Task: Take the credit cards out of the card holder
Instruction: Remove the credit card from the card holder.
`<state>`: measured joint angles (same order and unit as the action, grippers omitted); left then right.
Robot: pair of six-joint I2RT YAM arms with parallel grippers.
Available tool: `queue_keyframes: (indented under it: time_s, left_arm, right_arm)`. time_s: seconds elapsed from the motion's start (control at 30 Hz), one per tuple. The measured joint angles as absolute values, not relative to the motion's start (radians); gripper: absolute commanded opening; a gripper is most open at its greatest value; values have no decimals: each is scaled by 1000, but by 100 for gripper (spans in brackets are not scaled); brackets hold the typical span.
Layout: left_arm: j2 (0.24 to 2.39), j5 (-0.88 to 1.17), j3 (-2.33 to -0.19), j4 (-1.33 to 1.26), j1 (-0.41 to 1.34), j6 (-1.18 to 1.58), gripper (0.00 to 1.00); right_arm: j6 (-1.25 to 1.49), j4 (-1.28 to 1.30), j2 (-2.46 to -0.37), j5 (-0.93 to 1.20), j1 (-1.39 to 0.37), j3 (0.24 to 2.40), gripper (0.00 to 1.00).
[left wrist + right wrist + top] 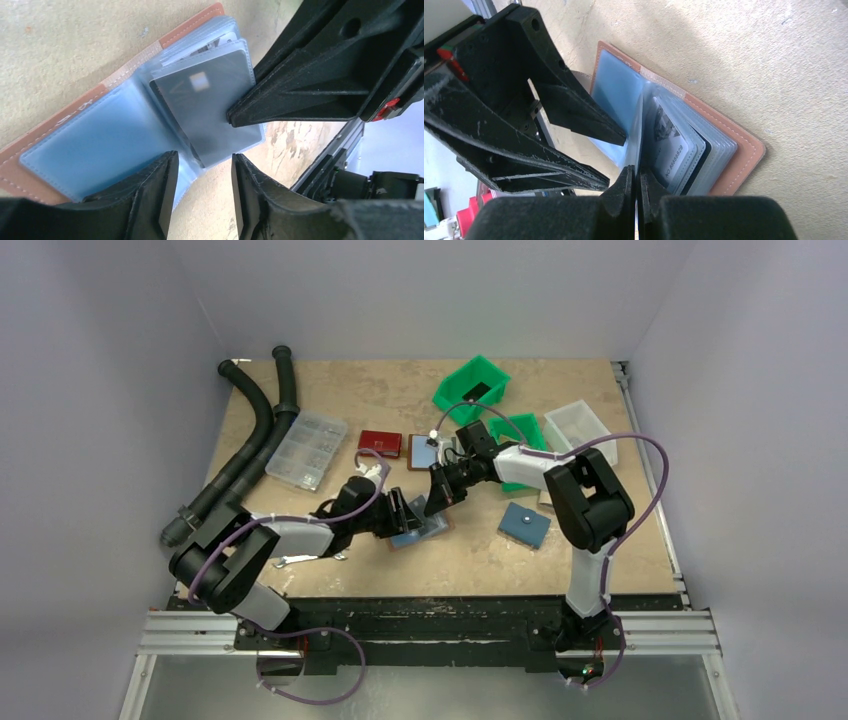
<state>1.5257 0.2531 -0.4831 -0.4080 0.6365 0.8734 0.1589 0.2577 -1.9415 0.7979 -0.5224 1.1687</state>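
Observation:
The brown card holder lies open on the table, its clear blue sleeves fanned out. My right gripper is shut on the edge of one sleeve and holds it upright; in the left wrist view that sleeve carries a dark grey credit card. A light card printed with a number sits in the sleeve behind it. My left gripper is open at the holder's near edge, one finger over the left blue page. From above, the left gripper and right gripper meet over the holder.
A blue square pouch lies right of the holder. A red wallet and another brown holder lie behind. Green bins, a white bin, a clear parts box and black hoses stand at the back.

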Motion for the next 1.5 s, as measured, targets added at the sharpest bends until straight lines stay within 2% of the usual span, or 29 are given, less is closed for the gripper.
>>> queue_keyframes:
  time_s: [0.3,0.57,1.13,1.5]
  left_arm:
    - [1521,337,-366,-619,522,1058,60]
    - [1521,335,-349,-680,505,1160,62]
    - [1636,331,-345,-903,505,1326,69]
    - [1644,305,-347,-869,505,1333,71]
  right_arm:
    - [154,256,-1938,812,-524,1169,12]
    - [152,246,-1938,846,-524,1169,20]
    - [147,223,-1938,898,-530,1168,29]
    - [127,223,-1938,924,-560,1168,36]
